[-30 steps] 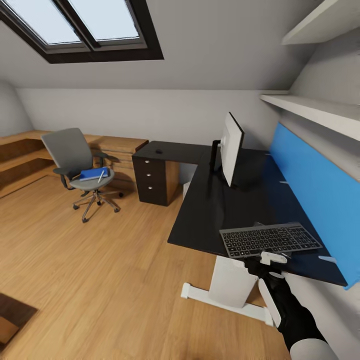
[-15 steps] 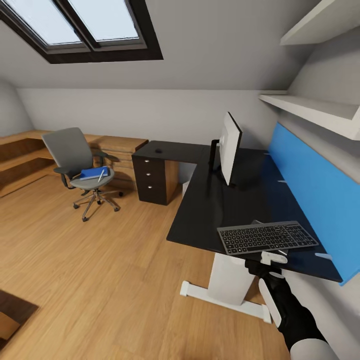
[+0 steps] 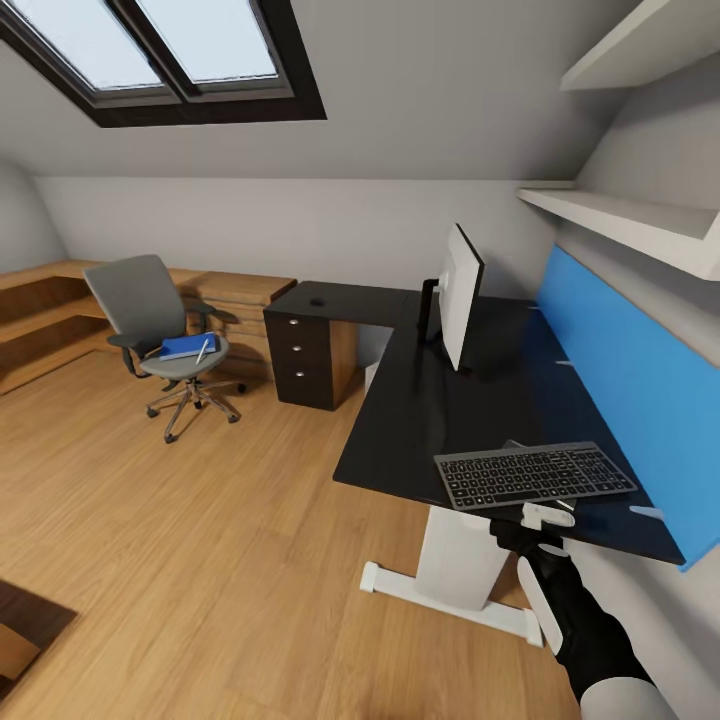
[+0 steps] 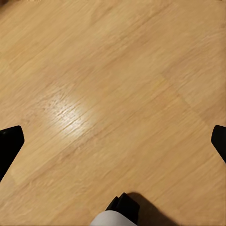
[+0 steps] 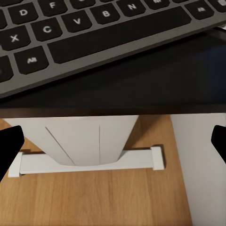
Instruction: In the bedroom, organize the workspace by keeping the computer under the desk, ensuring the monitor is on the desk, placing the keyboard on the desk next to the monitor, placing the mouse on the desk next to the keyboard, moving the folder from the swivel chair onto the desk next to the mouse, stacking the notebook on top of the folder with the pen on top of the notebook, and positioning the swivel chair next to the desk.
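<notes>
The glossy black L-shaped desk (image 3: 440, 400) stands on white legs against the wall, with a smooth blue back panel (image 3: 620, 350) along its far side and a black three-drawer unit (image 3: 298, 358) with small round knobs under its short wing. On the desktop the thin widescreen monitor (image 3: 460, 296) stands upright on its black stand, seen nearly edge-on with its pale back showing. Nearer the robot, the slim keyboard with dark grey keys in a silver frame (image 3: 535, 474) lies flat close to the desk's front edge. A small black rounded mouse (image 3: 317, 302) sits on the short wing above the drawers.

The right gripper (image 3: 545, 517) is just at the desk edge beside the keyboard; in the right wrist view its black fingertips (image 5: 9, 146) stand far apart with nothing between them, above the desk's white foot. The left gripper (image 4: 113, 141) is likewise spread wide over bare, grained wooden floor (image 4: 113, 84).

Well apart from the desk, the grey upholstered swivel chair (image 3: 150, 320) with chrome star base holds the flat bright blue folder (image 3: 186, 347) on its seat, a thin white pen (image 3: 203, 351) lying on it.
</notes>
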